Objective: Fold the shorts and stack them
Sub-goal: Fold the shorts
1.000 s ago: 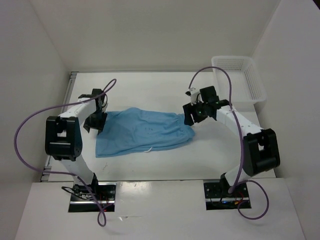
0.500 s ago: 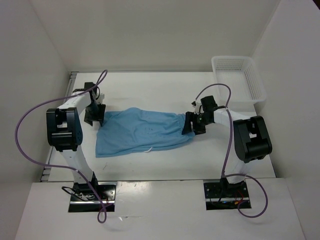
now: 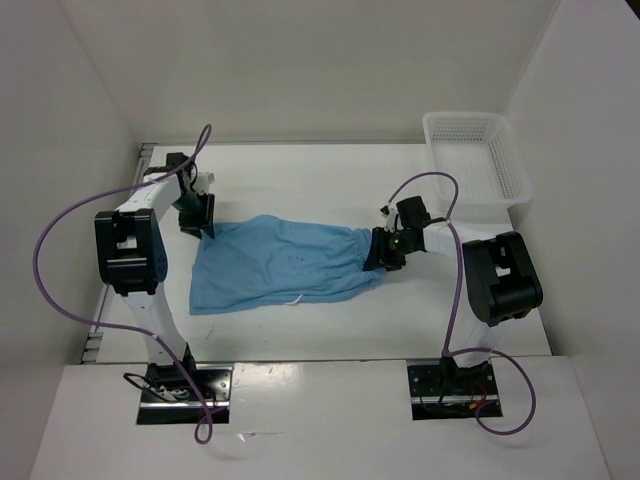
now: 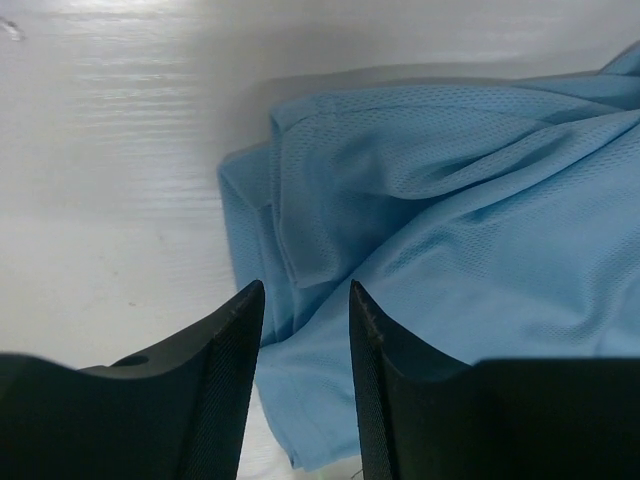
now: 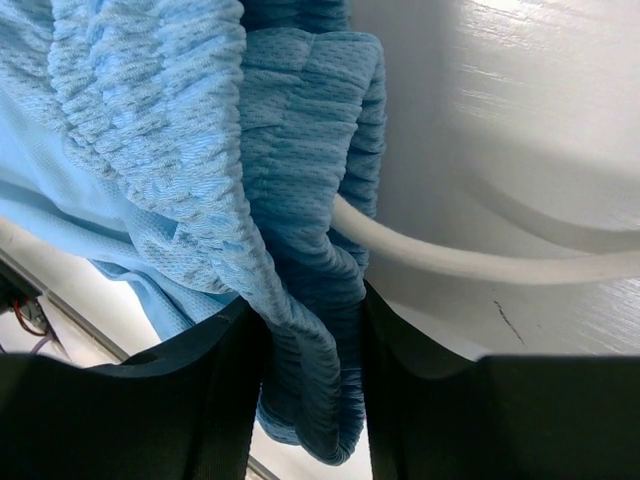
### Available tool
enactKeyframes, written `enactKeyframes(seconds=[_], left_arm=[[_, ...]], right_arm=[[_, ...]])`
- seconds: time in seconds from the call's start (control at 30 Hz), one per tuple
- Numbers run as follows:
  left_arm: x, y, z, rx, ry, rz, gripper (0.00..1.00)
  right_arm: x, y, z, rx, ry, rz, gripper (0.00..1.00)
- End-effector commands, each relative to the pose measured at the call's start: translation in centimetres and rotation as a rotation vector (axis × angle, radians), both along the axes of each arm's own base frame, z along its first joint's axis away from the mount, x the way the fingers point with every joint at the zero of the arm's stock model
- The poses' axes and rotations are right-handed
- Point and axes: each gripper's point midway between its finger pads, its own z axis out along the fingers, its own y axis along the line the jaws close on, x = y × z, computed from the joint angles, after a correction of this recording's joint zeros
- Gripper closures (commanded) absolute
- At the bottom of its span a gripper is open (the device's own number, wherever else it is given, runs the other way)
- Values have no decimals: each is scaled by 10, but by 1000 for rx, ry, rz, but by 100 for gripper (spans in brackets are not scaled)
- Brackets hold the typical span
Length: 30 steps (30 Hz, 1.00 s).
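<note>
The light blue shorts lie spread flat on the white table, waistband at the right end. My left gripper is at their far left corner. In the left wrist view it is open, its fingertips straddling the hem corner of the shorts, which lies flat beneath. My right gripper is low at the right end. In the right wrist view it is closing on the bunched waistband of the shorts. The white drawstring trails off beside it.
A white mesh basket stands at the back right corner. White walls close in the table on the left, back and right. A bit of drawstring pokes out at the shorts' near edge.
My right gripper dropped and moved toward the front onto the waistband and is closing on it. My left gripper shifted back and settled at the shorts' far left corner. The shorts have stayed put.
</note>
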Motion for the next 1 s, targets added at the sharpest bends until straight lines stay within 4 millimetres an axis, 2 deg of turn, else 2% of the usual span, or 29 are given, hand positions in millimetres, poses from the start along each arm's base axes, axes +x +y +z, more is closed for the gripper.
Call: enactKeyframes(seconds=[0.0,0.07,0.1,0.2,0.27,0.3,0.37,0.4,0.47,0.57,0.73,0.8,0.97], left_arm=[[-2,-11,-7,-73,33,-15,53],[-7,-10,-19,-45,78,-19,54],[-9,-2,-24,-2,92,-9,54],[-7,4,-27,55,88,-6,54],[-4,5,-24,57,68,-5,56],[-4,5,-24,57,68,-5,59],[-1,-1,-25,26,65,-13,71],[3,-2,-22,17,53,-15,84],[6,-4,-22,7,41,-17,93],[19,1,-7,35,-22,-11,98],[38,19,22,85,-119,25,100],[44,24,26,109,-140,34,100],[48,26,20,117,-130,36,100]], right_arm=[[7,1,-7,-17,-23,-9,58],[6,1,-10,-22,-18,-1,60],[6,0,-10,-22,-18,-1,62],[13,0,-6,-32,-49,10,68],[22,0,-3,-37,-92,19,76],[26,1,0,-38,-110,29,85],[30,1,0,-41,-120,38,94],[34,2,3,-41,-138,46,100],[37,2,6,-43,-154,57,100],[42,0,7,-60,-182,77,100],[52,-14,12,-114,-232,71,100],[54,-19,12,-130,-242,73,100],[56,-24,16,-158,-270,82,100]])
